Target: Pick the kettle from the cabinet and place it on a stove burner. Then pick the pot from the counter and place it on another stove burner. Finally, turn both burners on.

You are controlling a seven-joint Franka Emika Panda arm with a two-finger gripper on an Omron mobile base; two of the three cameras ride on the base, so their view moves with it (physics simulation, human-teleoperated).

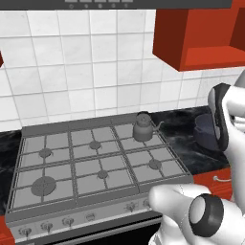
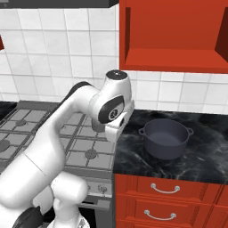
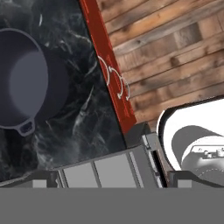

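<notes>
One white jointed robot arm [image 2: 67, 133] fills the foreground, bent over the stove's right edge; its gripper's jaws stand wide apart, holding nothing. One small grey metal kettle [image 1: 142, 126] with an arched grey handle sits on the back-right burner of the grey six-burner gas stove [image 1: 57, 165]. One wide dark blue-grey pot [image 2: 165, 137] — lidless, two loop handles — rests on the glossy black marble counter [image 2: 133, 153], at three o'clock from the stove. One glossy red open-front cabinet [image 2: 173, 35] hangs above, at twelve o'clock from the pot — its niche holds nothing.
</notes>
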